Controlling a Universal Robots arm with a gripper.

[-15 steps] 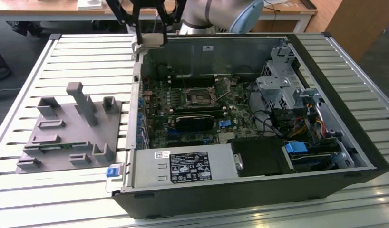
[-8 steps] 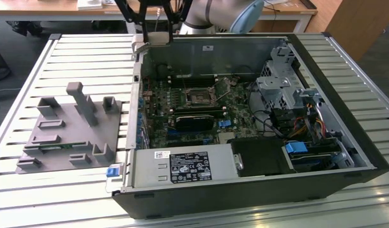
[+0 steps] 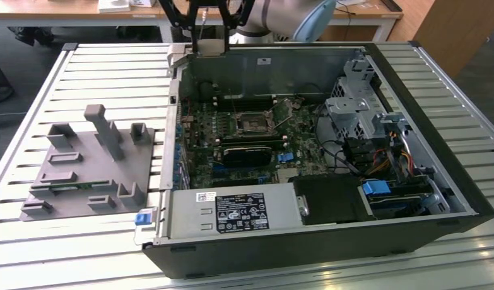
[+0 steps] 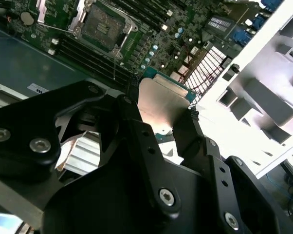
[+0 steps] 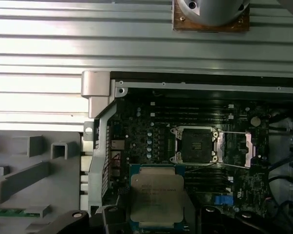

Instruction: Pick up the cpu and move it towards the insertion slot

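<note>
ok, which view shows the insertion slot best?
The first wrist view: the insertion slot is seen square-on, frame open. The second wrist view shows it at an angle near the edge; the exterior view shows it small.

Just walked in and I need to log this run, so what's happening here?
The robot arm's gripper is shut on the cpu, holding it by its edges above the open computer case. The chip hangs over the green motherboard, not yet over the insertion slot, which sits open and empty a little way off. On the slatted table beside the case stands a grey plastic block with a green circuit strip in it.
</note>
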